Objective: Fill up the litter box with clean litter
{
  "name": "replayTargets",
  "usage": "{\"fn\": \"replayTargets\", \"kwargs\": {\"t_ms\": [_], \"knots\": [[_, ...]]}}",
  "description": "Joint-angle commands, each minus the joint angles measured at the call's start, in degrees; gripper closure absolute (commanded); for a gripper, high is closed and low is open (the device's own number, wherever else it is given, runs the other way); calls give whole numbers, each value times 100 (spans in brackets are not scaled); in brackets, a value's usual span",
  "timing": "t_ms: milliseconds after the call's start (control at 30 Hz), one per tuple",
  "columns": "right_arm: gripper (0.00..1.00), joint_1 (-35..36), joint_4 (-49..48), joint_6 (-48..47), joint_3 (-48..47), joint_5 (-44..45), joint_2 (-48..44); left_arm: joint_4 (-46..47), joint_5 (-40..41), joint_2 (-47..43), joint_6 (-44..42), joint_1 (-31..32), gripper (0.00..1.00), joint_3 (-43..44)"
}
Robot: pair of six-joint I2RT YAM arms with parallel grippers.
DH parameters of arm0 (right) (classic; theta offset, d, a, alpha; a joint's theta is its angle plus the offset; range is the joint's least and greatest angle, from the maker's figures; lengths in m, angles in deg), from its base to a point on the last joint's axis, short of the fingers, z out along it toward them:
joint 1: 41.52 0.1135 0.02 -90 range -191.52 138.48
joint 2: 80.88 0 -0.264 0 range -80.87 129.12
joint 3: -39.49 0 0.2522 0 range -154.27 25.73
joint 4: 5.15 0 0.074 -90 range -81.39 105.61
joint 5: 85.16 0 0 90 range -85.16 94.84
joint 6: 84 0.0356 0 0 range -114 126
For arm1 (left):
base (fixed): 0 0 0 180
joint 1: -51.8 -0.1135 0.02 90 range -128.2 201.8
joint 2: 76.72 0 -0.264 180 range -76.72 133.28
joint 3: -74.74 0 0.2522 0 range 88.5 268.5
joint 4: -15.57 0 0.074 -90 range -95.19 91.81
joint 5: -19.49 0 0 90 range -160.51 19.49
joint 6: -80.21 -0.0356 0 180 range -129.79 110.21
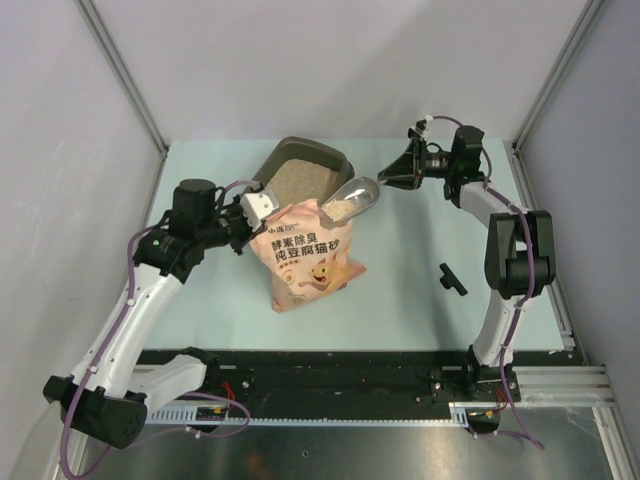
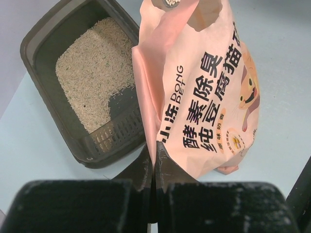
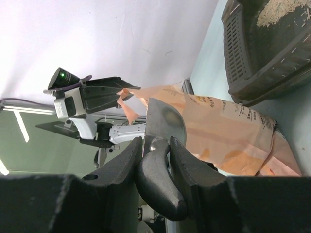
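Two arms reach over a pale green table (image 1: 420,300). The litter box (image 1: 335,157), the biggest thing on it, sits against the far edge near the middle, turned at a slant. A layer of clean litter (image 2: 90,73) covers most of its floor. A dark bare patch shows at the end with the slotted shelf.

Just in front of the box, about mid-table, a pink bag (image 1: 312,262) stands upright with its top open. It may touch the box's near corner, but the views do not settle that.

The left gripper (image 2: 153,148) comes in from the left edge. Its fingers are pressed together on the bag's upper side seam, pinching the thin fold between them. The right gripper (image 3: 155,143) comes in from the far right corner. Its fingers are clamped around the handle of a grey metal scoop (image 1: 354,195), and the handle fills the gap between them.

The scoop hangs in the air over the bag's top right corner, just beside the right end of the box. Its bowl points toward the bag. A small heap of the same pale granules lies in the bowl.

A small black T-shaped piece (image 1: 451,278) lies flat on the table toward the right edge. It is well apart from the bag and the box.
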Motion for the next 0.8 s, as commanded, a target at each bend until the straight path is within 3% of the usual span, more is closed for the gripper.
{"fn": "replayTargets", "kwargs": {"t_ms": [0, 433, 633, 767], "knots": [[100, 87, -884, 616, -352, -13, 345, 540, 218, -229, -135, -141, 100, 409], [100, 517, -701, 283, -2523, 805, 1899, 233, 288, -159, -117, -132, 100, 321], [100, 676, -508, -480, -3393, 1261, 2576, 101, 289, -53, -108, -132, 100, 418], [100, 702, 484, -1631, -4368, 1911, 2955, 31, 236, -27, -117, -132, 100, 427]]}}
